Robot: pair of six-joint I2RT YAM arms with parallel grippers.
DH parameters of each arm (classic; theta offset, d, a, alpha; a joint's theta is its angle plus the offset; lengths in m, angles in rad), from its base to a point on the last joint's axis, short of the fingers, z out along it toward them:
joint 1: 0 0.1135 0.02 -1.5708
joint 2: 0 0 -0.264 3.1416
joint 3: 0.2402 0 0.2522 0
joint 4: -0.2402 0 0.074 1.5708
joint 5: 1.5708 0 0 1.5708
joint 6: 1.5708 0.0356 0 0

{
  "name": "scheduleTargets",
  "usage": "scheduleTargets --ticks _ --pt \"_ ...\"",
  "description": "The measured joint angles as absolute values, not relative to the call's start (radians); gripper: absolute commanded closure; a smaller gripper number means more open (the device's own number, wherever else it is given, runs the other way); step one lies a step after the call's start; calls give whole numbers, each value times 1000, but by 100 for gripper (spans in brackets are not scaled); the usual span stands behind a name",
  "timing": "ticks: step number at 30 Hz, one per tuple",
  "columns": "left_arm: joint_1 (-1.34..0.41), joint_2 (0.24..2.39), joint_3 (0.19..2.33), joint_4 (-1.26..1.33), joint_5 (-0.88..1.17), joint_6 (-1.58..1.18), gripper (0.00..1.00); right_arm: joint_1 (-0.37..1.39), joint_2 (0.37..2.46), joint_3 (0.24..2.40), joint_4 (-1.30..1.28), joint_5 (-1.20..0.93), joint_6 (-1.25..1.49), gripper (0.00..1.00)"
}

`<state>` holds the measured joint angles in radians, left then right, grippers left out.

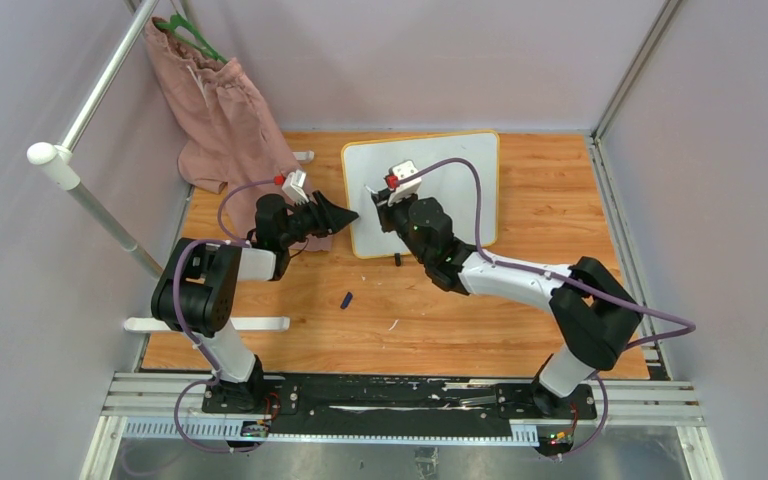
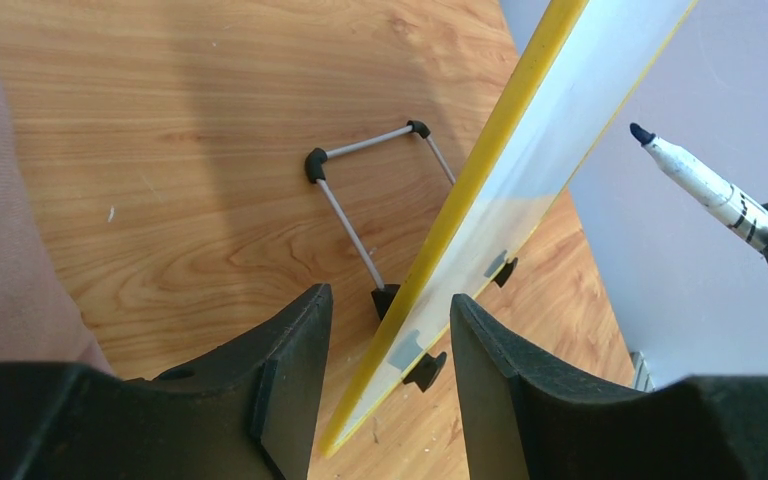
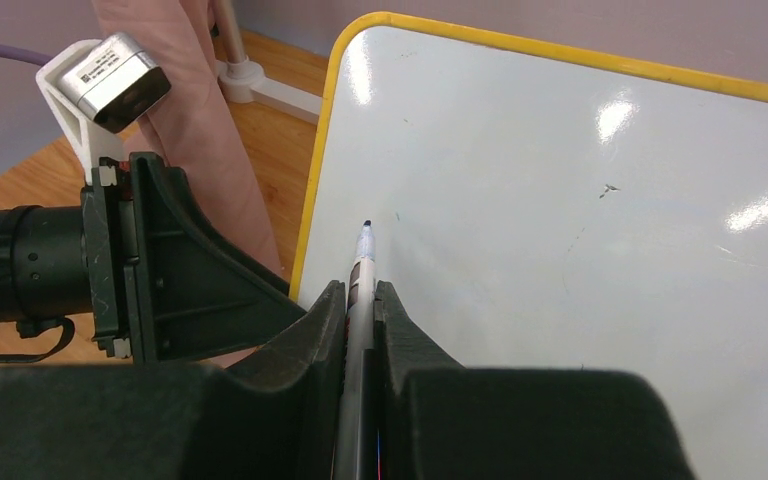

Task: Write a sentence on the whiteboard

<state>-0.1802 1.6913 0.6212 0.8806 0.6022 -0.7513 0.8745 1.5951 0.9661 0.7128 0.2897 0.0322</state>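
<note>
The whiteboard [image 1: 455,175] with its yellow frame stands tilted on the wooden table; its white face [image 3: 560,230] shows only a few tiny specks. No sentence is visible on it. My right gripper [image 3: 361,288] is shut on a white marker [image 3: 362,262], whose dark tip is close to the board's left part; I cannot tell if it touches. The right gripper also shows in the top view [image 1: 374,194]. My left gripper [image 2: 388,300] is open, its jaws on either side of the board's yellow left edge [image 2: 480,170] without touching it. The marker [image 2: 705,180] shows at the right there.
A pink cloth [image 1: 222,120] hangs from a white rack at the back left, close behind my left arm. The rack's foot [image 1: 207,324] lies at the left. A small blue cap [image 1: 347,299] lies in front of the board. The board's wire stand [image 2: 360,190] is behind it.
</note>
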Motion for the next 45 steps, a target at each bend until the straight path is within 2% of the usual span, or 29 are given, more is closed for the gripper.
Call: scheduleTargets --ticks 6,26,45 --pt "-180 1691 621 887 603 -751 49 870 1615 975 727 289 32 100" --pt "-180 1691 621 889 608 -752 64 865 1662 1024 764 289 33 100" --pt "-180 1690 621 889 610 -752 67 852 1697 1035 767 297 33 100"
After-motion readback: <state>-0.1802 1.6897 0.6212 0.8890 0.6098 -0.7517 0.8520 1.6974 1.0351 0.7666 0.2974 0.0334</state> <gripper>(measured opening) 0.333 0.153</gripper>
